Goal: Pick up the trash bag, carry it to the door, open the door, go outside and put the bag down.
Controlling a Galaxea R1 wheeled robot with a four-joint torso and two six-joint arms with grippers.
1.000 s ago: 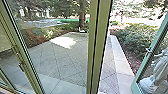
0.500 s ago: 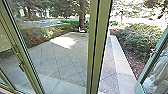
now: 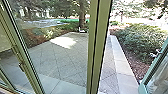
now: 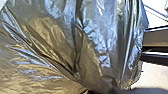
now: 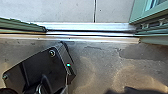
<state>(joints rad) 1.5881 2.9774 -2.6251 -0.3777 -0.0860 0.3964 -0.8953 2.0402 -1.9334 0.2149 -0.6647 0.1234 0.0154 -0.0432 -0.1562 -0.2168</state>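
Paving (image 3: 67, 60) lies beyond the open green door (image 3: 153, 71)

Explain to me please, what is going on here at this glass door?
The robot seems to be carrying the trash bag with its left arm; the bag shows large and close at that wrist, though the grip itself cannot be made out. The glass door stands open onto the paved yard. The robot's base is on the indoor side of the metal threshold, so the bag is not yet set down outside.
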